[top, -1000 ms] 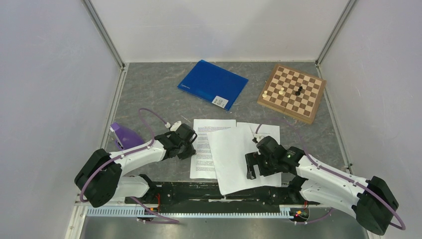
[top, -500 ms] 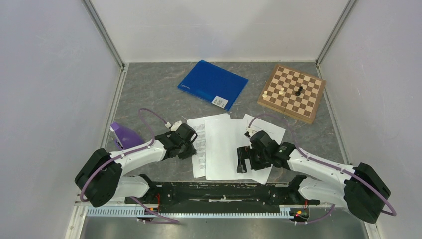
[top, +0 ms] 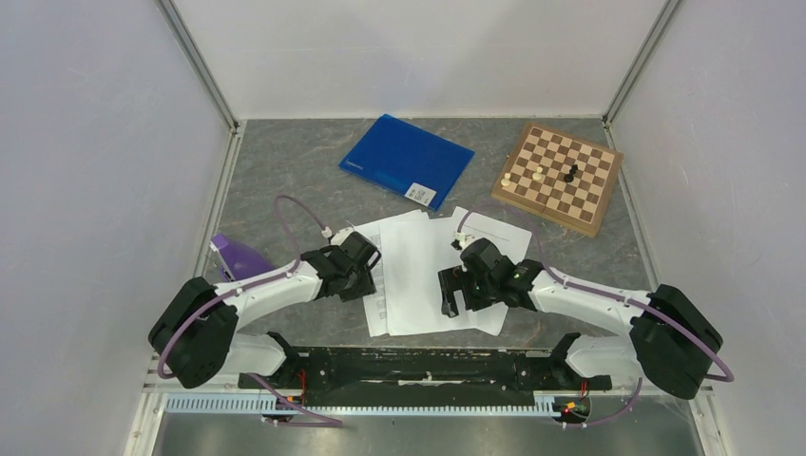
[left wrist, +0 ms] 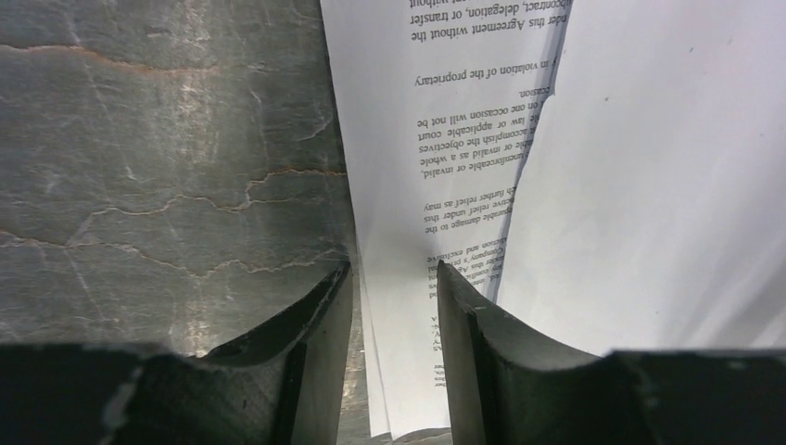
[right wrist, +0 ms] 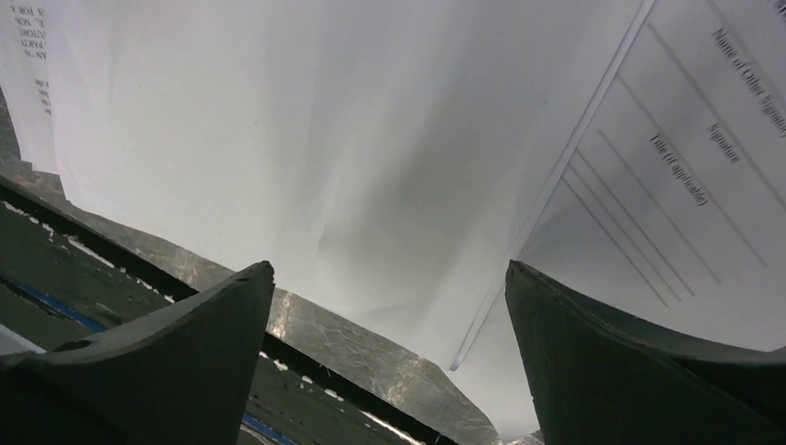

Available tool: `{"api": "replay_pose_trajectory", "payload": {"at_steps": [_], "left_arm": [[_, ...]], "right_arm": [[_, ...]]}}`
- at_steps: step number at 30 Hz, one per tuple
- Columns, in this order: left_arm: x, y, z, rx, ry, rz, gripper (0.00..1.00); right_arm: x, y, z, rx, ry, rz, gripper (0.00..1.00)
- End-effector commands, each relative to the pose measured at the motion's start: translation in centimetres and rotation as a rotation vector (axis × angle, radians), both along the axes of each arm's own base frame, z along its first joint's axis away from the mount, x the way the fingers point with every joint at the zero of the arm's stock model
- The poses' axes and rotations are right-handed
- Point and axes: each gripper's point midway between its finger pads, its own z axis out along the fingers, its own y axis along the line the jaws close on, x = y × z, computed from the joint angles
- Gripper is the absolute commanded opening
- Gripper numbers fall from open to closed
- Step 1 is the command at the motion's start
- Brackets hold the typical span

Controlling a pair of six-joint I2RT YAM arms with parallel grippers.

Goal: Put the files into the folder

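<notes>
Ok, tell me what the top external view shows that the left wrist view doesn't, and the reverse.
Only top external: the folder, the chessboard, a purple object, and the right gripper open over the files. Only left wrist: readable print and the sheets' edge between the parted fingers of the left gripper. Both: the files on the grey table.
</notes>
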Motion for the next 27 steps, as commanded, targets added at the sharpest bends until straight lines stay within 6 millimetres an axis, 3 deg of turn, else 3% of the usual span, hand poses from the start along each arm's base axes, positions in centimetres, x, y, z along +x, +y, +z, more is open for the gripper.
{"api": "replay_pose_trajectory", "payload": {"at_steps": [1,7,10,14,18,27], "left_arm": [[0.7,1.8,0.9,0.119,-0.019,-0.050,0.47],[4.0,4.7,3.4,0.121,-0.080,0.041,0.51],[5.9,5.5,3.4,0.116,-0.080,0.082,0.44],[7.3,6.3,2.0,0.148,-0.058,0.130,0.23],[7.9,5.8,0.2,0.134,-0.023,0.160,0.04],[8.5,4.4,-1.5,0.113,0.025,0.146,0.02]], "right_arm": [[3.6,0.1,2.7,-0.043,-0.161,-0.011,0.99],[7.3,-1.1,4.0,-0.049,-0.243,-0.088,0.99],[8.9,-0.7,3.5,-0.058,-0.258,-0.097,0.99],[11.0,0.4,3.7,-0.035,-0.289,-0.116,0.99],[12.2,1.4,3.3,-0.033,-0.291,-0.126,0.99],[12.2,2.1,0.9,-0.025,-0.250,-0.111,0.99]]}}
